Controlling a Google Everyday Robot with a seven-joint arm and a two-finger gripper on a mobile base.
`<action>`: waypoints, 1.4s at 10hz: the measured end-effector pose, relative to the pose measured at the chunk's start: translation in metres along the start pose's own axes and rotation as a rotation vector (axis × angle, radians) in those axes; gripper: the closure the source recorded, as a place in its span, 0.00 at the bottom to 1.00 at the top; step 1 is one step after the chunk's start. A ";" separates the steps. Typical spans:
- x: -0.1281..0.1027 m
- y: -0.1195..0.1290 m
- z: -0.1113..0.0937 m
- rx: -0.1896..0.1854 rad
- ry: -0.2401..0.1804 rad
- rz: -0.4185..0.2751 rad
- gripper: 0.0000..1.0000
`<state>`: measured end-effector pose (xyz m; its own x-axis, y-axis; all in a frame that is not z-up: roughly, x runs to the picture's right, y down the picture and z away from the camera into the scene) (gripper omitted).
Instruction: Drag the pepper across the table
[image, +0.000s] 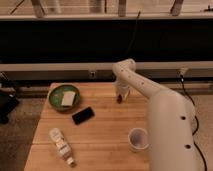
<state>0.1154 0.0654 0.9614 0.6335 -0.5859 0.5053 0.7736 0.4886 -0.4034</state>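
Glossy white arm (167, 117) of thick rounded segments, small dark dots on its bulky lower shell; pincer (121, 96) low over the far side of the surface (107, 137).

We count one table (105, 131) bearing one pepper (119, 99), one black phone (83, 115), one white cup (138, 139), one green bowl (53, 95) with one pale block (68, 98), and one bottle (61, 145) on its side; one gripper (122, 93) stands at the pepper, near the far edge.
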 end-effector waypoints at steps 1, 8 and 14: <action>-0.002 0.001 0.000 -0.001 -0.004 -0.001 1.00; -0.047 0.007 -0.005 -0.018 -0.049 -0.077 1.00; -0.082 0.002 -0.003 -0.012 -0.086 -0.146 1.00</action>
<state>0.0650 0.1119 0.9171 0.5113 -0.5926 0.6224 0.8579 0.3942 -0.3295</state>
